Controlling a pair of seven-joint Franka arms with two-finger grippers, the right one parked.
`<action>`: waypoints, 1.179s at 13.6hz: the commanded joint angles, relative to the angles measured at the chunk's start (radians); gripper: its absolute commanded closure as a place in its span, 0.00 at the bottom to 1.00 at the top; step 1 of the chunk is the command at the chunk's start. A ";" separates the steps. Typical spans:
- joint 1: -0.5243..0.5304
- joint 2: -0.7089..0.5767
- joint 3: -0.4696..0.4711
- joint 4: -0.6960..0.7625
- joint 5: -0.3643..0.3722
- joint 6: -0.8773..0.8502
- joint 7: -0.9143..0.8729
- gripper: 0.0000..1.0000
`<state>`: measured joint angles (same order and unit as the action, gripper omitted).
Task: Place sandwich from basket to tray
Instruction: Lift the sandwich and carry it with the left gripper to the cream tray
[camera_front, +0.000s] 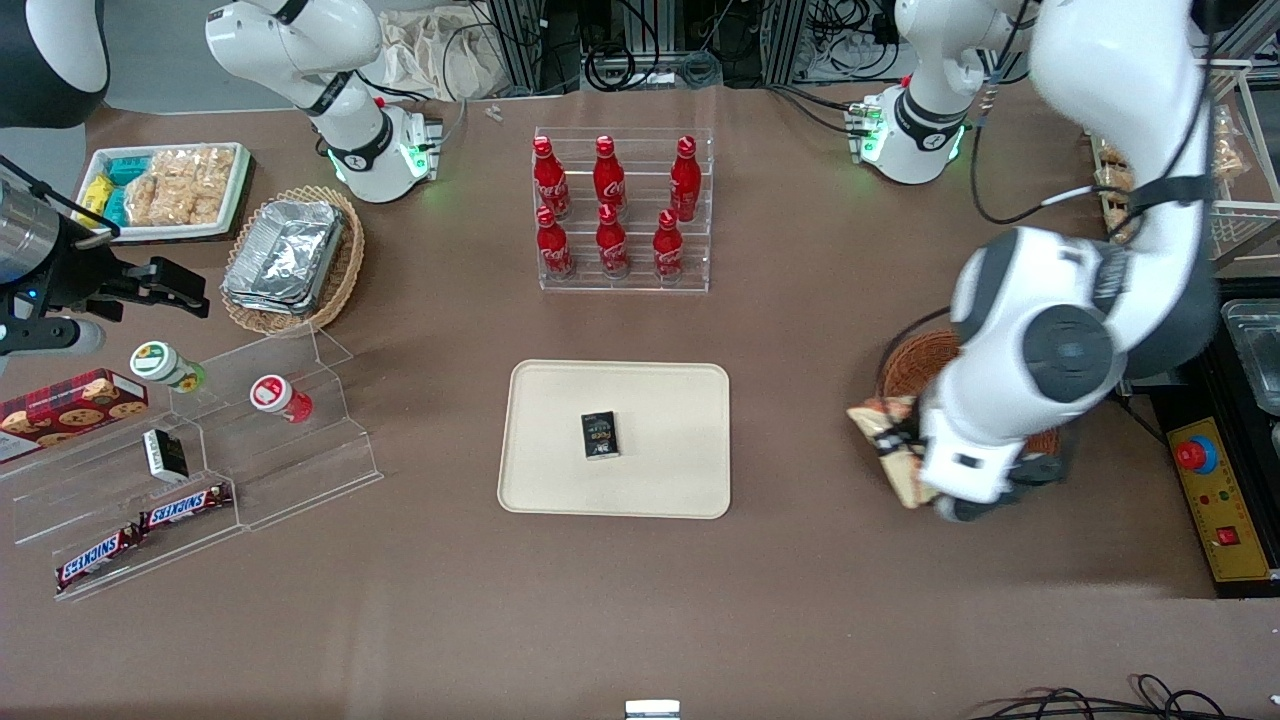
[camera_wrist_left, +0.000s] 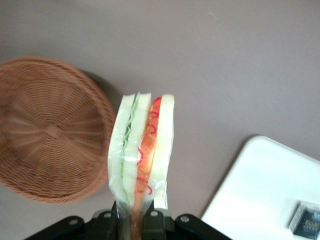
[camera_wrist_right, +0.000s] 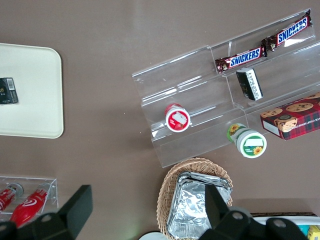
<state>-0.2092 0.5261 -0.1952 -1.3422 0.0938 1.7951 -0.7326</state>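
Observation:
The sandwich (camera_wrist_left: 142, 150), a plastic-wrapped wedge of white bread with green and orange-red layers, hangs in the air with my gripper (camera_wrist_left: 131, 220) shut on its narrow end. In the front view the sandwich (camera_front: 888, 432) shows just beside the reddish-brown wicker basket (camera_front: 915, 365), on the side toward the tray, and the arm hides most of my gripper (camera_front: 908, 455). The basket (camera_wrist_left: 50, 130) holds nothing in the wrist view. The cream tray (camera_front: 560, 400) lies at mid-table with a small black box (camera_front: 600, 436) on it. A corner of the tray (camera_wrist_left: 260, 190) shows near the sandwich.
A clear rack of red cola bottles (camera_front: 622, 210) stands farther from the front camera than the tray. Toward the parked arm's end are acrylic steps with snacks (camera_front: 200, 450), a tan basket of foil containers (camera_front: 290, 255) and a white snack tray (camera_front: 170, 190). A yellow emergency-stop box (camera_front: 1215, 500) lies at the working arm's end.

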 joint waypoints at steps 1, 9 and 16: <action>-0.116 0.147 0.007 0.138 0.011 -0.016 0.048 1.00; -0.289 0.310 0.003 0.156 0.006 0.141 0.035 0.99; -0.315 0.385 0.005 0.156 0.006 0.205 0.016 0.00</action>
<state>-0.5191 0.8949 -0.1971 -1.2274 0.0943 2.0123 -0.7119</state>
